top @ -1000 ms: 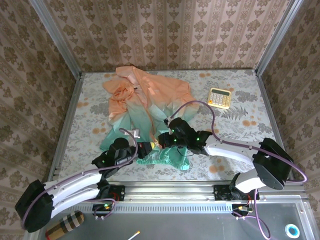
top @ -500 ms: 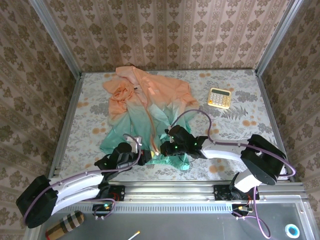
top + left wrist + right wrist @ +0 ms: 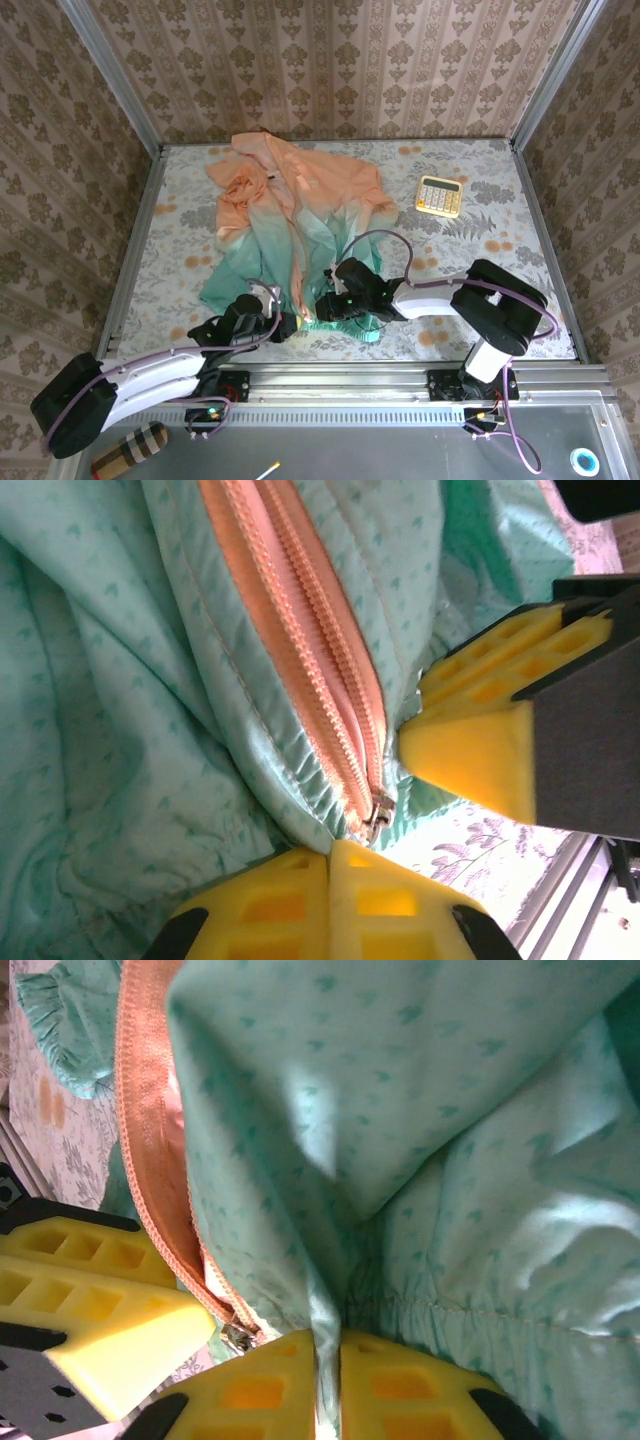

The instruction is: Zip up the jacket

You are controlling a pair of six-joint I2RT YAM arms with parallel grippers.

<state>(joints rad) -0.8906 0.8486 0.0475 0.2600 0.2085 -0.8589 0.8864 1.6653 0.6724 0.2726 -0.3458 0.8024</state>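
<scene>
Retreated toward bases | left hand [image 3: 291, 322], right hand [image 3: 322, 308] seemingly pinch jacket [image 3: 300, 200] hem

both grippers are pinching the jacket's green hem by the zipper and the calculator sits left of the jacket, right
Not quite: the calculator sits right of the jacket, as the top view shows. The rest holds: the left gripper and the right gripper each pinch the green hem by the zipper.

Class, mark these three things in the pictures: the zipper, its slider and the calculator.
zipper [image 3: 320, 665]: left wrist view, on the peach teeth.
slider [image 3: 378, 814]: left wrist view, on its metal body.
calculator [image 3: 438, 195]: top view, on its keypad.
</scene>
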